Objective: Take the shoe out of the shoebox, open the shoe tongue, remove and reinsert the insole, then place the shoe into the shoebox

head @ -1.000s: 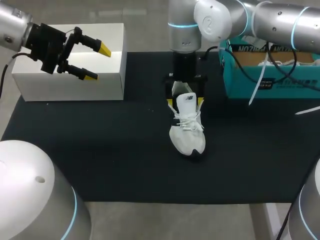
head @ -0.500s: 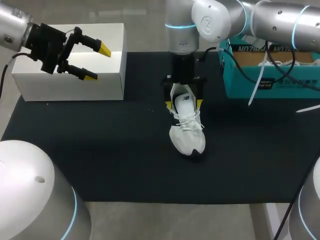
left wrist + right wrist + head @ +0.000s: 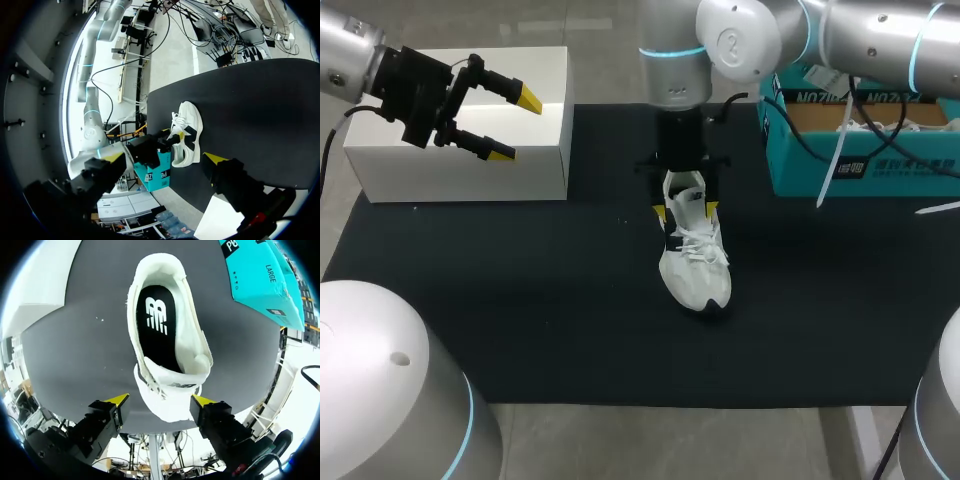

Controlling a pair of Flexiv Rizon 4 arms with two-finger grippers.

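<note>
Standing mid-frame on the tabletop (image 3: 520, 300), the white sneaker (image 3: 695, 265) is out of the teal shoebox (image 3: 860, 150), its insole (image 3: 159, 327) not yet removed, with the right tool (image 3: 160, 400) wide astride it.

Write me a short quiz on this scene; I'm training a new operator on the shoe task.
1. True or false: the white lace-up sneaker lies inside the teal cardboard shoebox.
2. Which arm's open, yellow-tipped fingers stand on either side of the sneaker? A) left B) right C) neither
3. Fill in: the black insole is ___ the sneaker.
Key: 1 false, it lies on the black table mat, outside the shoebox; 2 B, the right gripper; 3 inside.
</note>
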